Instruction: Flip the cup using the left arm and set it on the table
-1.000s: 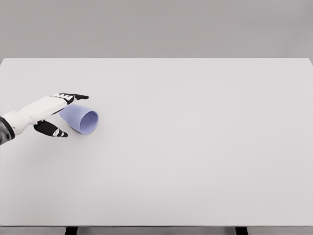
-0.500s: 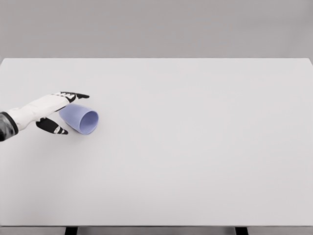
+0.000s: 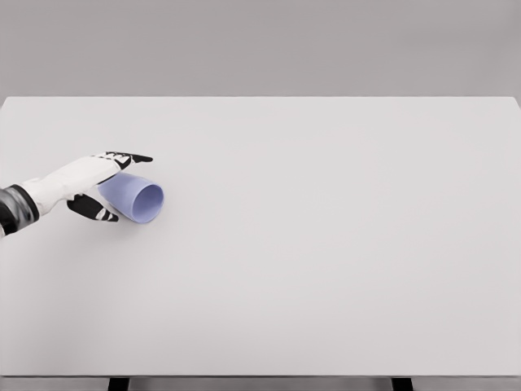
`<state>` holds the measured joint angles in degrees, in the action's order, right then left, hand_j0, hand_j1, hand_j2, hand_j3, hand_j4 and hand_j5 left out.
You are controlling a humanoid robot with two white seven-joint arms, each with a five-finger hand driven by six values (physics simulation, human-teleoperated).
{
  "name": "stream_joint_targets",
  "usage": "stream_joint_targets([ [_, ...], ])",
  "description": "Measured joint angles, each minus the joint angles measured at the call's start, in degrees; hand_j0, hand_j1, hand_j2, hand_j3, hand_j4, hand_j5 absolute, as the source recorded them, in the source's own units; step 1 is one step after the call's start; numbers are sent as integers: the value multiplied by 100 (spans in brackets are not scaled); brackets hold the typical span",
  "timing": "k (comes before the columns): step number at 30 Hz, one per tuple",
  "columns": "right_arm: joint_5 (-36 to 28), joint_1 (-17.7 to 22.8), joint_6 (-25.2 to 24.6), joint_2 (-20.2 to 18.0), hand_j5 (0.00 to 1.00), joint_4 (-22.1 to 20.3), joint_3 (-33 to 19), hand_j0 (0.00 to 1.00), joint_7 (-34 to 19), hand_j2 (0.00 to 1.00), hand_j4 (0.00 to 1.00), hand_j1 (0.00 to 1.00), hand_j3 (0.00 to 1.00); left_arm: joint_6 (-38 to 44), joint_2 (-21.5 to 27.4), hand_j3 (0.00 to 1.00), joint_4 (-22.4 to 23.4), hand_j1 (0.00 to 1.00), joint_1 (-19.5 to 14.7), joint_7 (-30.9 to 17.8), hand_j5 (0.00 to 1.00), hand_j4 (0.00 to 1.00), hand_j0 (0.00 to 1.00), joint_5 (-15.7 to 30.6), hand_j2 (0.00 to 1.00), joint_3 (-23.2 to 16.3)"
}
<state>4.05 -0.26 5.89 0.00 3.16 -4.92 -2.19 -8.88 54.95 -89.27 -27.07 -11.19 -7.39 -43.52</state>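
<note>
Head view: looking down on a wide pale surface (image 3: 326,269) that is filling most of the picture, with a plain grey wall (image 3: 260,45) running behind its far edge.
Left arm: coming in from the left edge at about mid-height, its dark cuff giving way to a white forearm that is reaching rightward over the surface.
Left hand (image 3: 104,186): sitting at the closed end of the cup, with the dark fingers (image 3: 130,157) stretching along the cup's far side and the thumb (image 3: 94,209) lying along its near side.
Hand state: bracketing the cup from both sides rather than hanging loose; whether the digits are actually pressing on the cup cannot be told at this size.
Cup (image 3: 135,198): a light blue-violet one, lying on its side on the left part of the surface, well away from every edge but nearer the left one.
Cup direction: its open mouth is facing right and slightly toward the camera, while its closed end is pointing back into the palm.
Right part of the surface: showing only the pale top.
Bottom edge: two dark legs (image 3: 119,384) are peeking out under the near rim.
</note>
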Motion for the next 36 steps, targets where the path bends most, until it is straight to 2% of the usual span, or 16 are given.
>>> stream_joint_targets([
  [13, 0, 0, 0, 0, 100, 0, 0, 100, 0, 100, 100, 100, 100, 0, -136, 100, 137, 100, -62, 0, 100, 100, 100, -221, 100, -116],
  [36, 0, 0, -1, 0, 100, 0, 0, 100, 0, 100, 100, 100, 100, 3, -242, 100, 142, 100, -141, 0, 100, 100, 100, -326, 100, -220],
])
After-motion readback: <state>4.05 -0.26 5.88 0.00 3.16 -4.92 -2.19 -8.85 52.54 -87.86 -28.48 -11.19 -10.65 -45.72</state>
